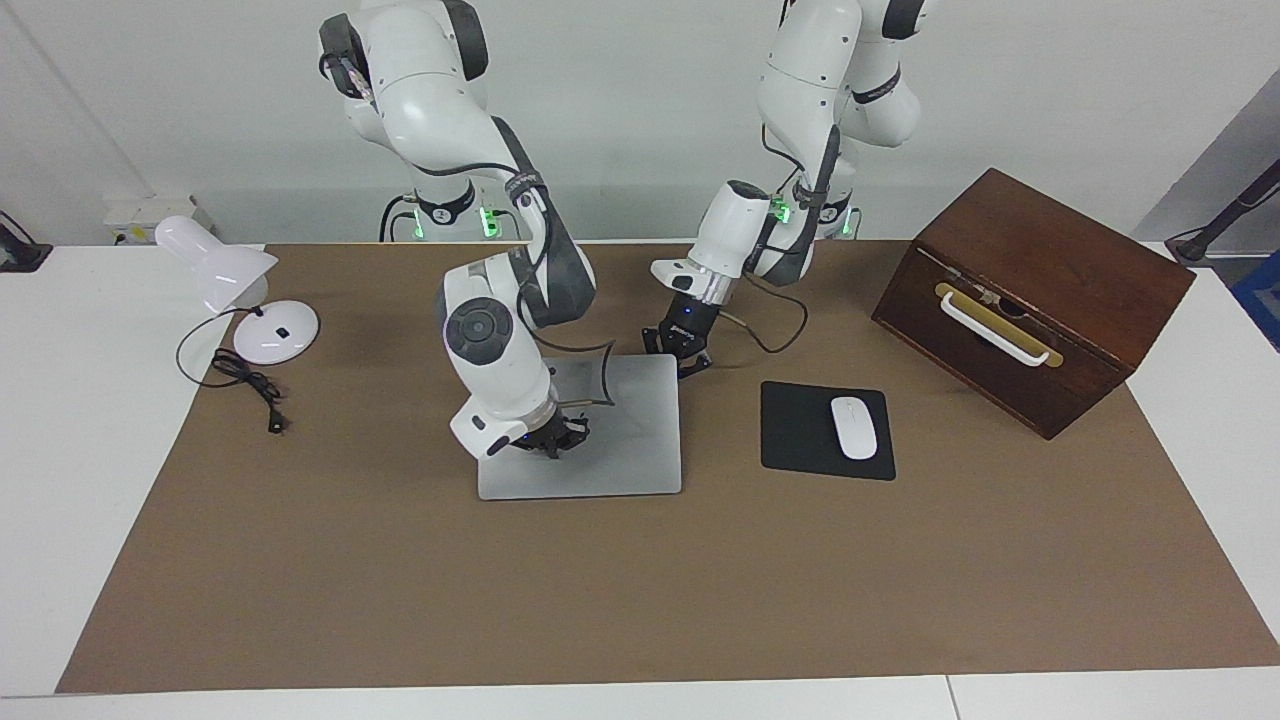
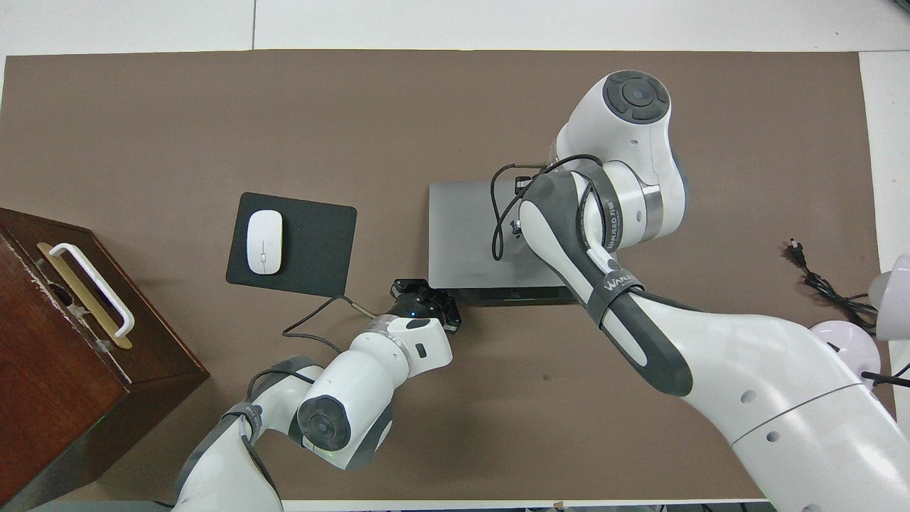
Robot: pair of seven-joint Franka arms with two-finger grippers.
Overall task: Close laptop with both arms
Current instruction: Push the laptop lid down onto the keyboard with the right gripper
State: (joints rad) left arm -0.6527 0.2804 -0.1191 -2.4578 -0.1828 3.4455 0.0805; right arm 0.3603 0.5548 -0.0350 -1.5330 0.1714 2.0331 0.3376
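The silver-grey laptop (image 1: 630,440) lies on the brown mat with its lid partly open; no keys or trackpad show. It also shows in the overhead view (image 2: 462,235). My right gripper (image 1: 550,438) is low on the lid, at the part toward the right arm's end of the table; in the overhead view its own arm hides it. My left gripper (image 1: 680,352) is at the laptop's corner nearest the robots, toward the left arm's end, and it also shows in the overhead view (image 2: 425,299).
A black mouse pad (image 1: 800,430) with a white mouse (image 1: 854,427) lies beside the laptop toward the left arm's end. A brown wooden box (image 1: 1030,290) with a white handle stands past it. A white desk lamp (image 1: 230,285) and its cable lie toward the right arm's end.
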